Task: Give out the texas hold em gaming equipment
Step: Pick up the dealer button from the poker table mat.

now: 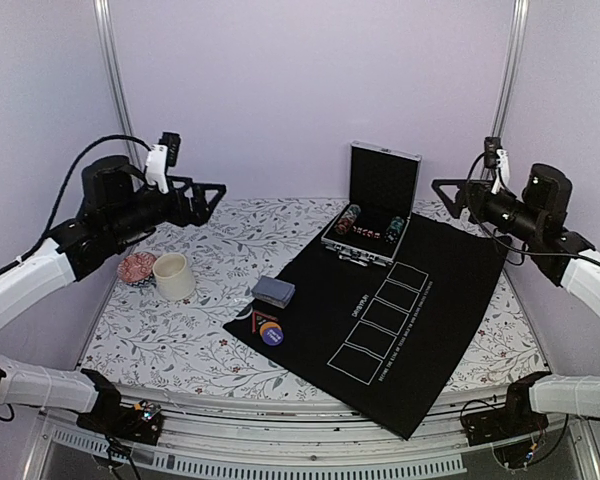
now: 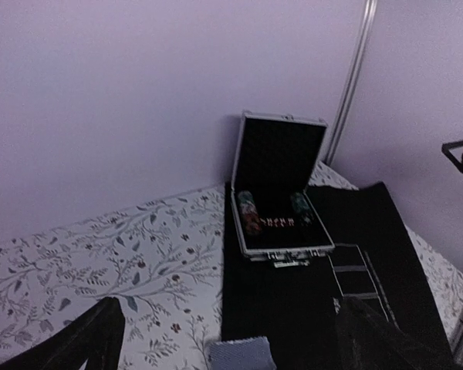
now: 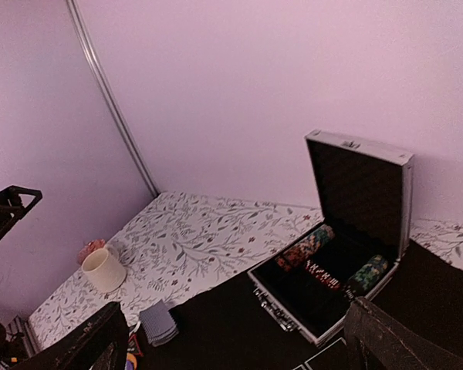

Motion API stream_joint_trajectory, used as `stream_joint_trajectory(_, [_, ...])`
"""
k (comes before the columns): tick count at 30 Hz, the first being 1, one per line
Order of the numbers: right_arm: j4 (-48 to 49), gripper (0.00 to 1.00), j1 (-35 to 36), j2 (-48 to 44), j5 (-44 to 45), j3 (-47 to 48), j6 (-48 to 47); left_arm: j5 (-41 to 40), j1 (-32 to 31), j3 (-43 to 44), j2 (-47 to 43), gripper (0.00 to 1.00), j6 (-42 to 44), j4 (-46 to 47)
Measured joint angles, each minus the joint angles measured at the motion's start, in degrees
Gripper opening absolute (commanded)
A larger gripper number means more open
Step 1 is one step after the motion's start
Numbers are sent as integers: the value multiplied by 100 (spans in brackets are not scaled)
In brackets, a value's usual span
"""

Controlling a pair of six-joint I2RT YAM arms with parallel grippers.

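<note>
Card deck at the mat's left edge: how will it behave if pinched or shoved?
The deck shows no box or band, so a shove would likely shear or fan it rather than move it whole. It lies flat and squat: unlikely to tip or roll. A side pinch may lift only some cards, probably slippery against each other.

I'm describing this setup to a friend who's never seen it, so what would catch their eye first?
An open metal case holding rows of poker chips stands at the back, at the far end of a black mat printed with white card outlines. At the mat's left corner lie a deck of cards and coloured discs.
</note>
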Motion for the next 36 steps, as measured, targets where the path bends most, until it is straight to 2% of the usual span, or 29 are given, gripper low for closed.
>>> stream_joint_trajectory(5, [-1237,99,1307,734,671,573,-210,280,-678,-7,492,98,-96,-1287])
stream_joint_trajectory(13, [-2612,99,2568,2170,1423,1526,-391,476,-758,-369,1182,98,-348,-2107])
stream_joint_trajectory(20, [-3244,99,2892,2953,1716,1967,-404,212,-758,-378,2013,98,-345,-2496])
stream_joint_trajectory(26, [-3683,99,2924,3279,1996,2048,-376,103,-758,-197,2806,95,-354,-2774])
stream_joint_trajectory(31, [-3998,99,2988,3475,2234,2205,-232,103,-837,-195,2813,95,-352,-2835])
stream_joint_trajectory(36, [-4238,99,3401,3792,2514,2328,-17,157,-1062,-195,2813,96,-332,-2839])
